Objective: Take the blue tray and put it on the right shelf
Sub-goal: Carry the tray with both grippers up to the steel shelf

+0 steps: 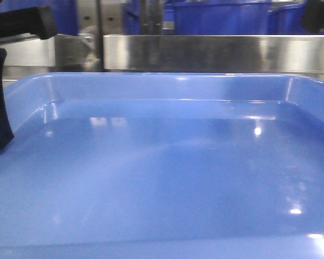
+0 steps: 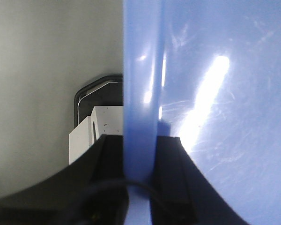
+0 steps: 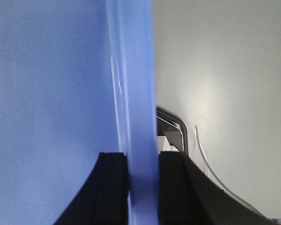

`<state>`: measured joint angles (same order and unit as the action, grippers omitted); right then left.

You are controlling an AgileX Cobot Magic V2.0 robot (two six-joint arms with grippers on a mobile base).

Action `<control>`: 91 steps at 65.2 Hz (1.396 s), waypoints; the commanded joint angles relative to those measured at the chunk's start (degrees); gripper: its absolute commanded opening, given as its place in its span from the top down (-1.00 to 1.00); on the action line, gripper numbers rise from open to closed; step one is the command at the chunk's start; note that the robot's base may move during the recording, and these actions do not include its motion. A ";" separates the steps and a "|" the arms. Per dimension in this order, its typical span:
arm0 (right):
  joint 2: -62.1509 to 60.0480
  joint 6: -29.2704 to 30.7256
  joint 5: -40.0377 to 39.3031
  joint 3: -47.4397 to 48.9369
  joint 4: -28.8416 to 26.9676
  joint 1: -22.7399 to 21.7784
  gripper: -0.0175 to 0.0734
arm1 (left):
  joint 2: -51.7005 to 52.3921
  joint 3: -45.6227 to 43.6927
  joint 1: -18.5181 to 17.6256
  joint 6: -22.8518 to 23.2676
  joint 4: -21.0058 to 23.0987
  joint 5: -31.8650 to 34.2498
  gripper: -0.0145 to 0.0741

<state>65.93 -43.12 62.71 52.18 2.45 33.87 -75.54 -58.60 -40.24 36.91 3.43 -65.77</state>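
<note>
- Filling nearly the whole front view, the blue tray [image 1: 162,178] lies level and glossy with its hollow facing up. Its far rim sits just below the shelf's front lip in that view. Whether the two touch cannot be told.
- Behind it, the right shelf [image 1: 216,54] shows a broad, shiny steel lip running across the frame.
- Dark-blue bins [image 1: 221,19] stand on the shelf, above the lip.
- On the tray's left edge, the left hand [image 2: 139,145] is clamped on the rolled rim, one black finger [image 2: 107,159] outside the wall and the other inside.
- On the opposite edge, the right hand [image 3: 143,164] pinches the rim in the same way, its fingers [image 3: 112,178] pressed against both faces of the wall.
- Beside the right hand, a thin pale wire [image 3: 210,171] curves over a plain grey surface.
</note>
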 commanded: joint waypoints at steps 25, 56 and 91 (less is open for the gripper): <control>-1.34 -0.67 -2.23 1.66 0.89 -0.04 0.19 | 1.45 -1.36 -0.56 0.23 -0.22 -1.63 0.78; -1.34 -0.67 -2.23 1.66 0.89 -0.04 0.19 | 1.45 -1.36 -0.56 0.23 -0.22 -1.63 0.78; -1.34 -0.67 -2.23 1.66 0.89 -0.04 0.19 | 1.45 -1.36 -0.56 0.23 -0.22 -1.63 0.78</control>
<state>65.93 -43.12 62.81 52.18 2.45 33.87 -75.54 -58.60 -40.24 37.03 3.55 -65.87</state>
